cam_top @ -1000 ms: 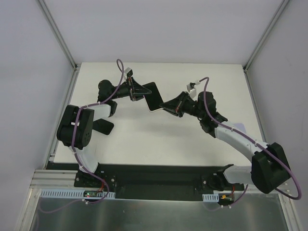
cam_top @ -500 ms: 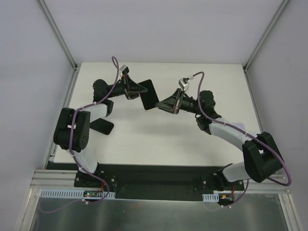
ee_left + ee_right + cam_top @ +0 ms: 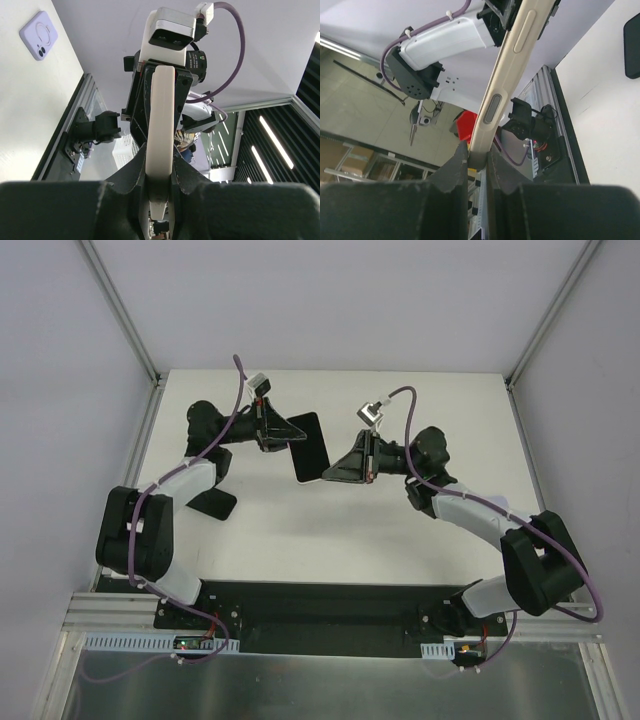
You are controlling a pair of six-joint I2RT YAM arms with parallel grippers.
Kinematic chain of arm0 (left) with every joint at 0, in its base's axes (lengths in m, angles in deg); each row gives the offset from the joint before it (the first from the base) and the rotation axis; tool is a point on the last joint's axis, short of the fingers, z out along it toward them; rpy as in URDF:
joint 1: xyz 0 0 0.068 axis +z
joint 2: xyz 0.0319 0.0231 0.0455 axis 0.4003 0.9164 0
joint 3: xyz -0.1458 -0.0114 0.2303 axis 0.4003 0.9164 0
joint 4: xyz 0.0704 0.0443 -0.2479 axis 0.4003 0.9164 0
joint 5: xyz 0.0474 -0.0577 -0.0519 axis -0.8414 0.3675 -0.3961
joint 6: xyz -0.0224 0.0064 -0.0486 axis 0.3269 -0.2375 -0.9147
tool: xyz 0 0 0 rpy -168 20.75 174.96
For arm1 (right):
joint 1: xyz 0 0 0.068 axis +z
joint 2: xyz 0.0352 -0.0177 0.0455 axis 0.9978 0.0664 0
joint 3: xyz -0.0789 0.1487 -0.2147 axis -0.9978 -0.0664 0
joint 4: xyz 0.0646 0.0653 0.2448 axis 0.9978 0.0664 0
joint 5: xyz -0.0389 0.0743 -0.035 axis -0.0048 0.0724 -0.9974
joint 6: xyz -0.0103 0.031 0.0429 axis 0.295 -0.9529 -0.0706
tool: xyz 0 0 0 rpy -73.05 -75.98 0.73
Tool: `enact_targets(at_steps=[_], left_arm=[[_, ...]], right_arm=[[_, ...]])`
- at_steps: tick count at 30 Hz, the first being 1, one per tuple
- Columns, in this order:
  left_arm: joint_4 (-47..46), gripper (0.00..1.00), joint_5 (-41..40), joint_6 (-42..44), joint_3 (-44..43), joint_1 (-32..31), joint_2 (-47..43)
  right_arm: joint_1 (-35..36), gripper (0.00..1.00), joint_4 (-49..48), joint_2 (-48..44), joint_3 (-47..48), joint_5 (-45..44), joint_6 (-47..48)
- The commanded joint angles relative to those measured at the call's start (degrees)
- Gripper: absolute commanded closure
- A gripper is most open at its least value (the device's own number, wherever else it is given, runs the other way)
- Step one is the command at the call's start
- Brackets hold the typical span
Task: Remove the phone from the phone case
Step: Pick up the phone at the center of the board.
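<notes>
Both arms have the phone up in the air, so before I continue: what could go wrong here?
The cased phone hangs above the table, pinched only at its thin edges by the left gripper and right gripper. A slip at either pinch could drop it. Pulling apart could twist it free.

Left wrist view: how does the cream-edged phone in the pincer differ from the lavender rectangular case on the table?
The cream-edged phone is held in the air by the left pincer and right pincer; the lavender rectangular case lies flat on the white table. The phone shows its narrow side; the case shows its broad face with a ring and two holes. Both are thin.
</notes>
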Motion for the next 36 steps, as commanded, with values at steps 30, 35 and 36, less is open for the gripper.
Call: enact_targets(at_steps=[30, 35, 36], left_arm=[[13.8, 1.00, -3.6, 3.9, -1.1, -2.9, -4.6], [10.3, 1.00, -3.8, 2.1, -1.3, -2.9, -3.6], [9.5, 1.00, -3.8, 1.4, -1.4, -2.9, -3.2]], right_arm=[[5.4, 0.67, 58.9, -15.3, 12.8, -19.1, 42.8], [5.5, 0.21, 49.9, -20.2, 3.6, -31.7, 26.9], [5.7, 0.22, 48.7, -21.2, 2.0, -32.8, 25.5]])
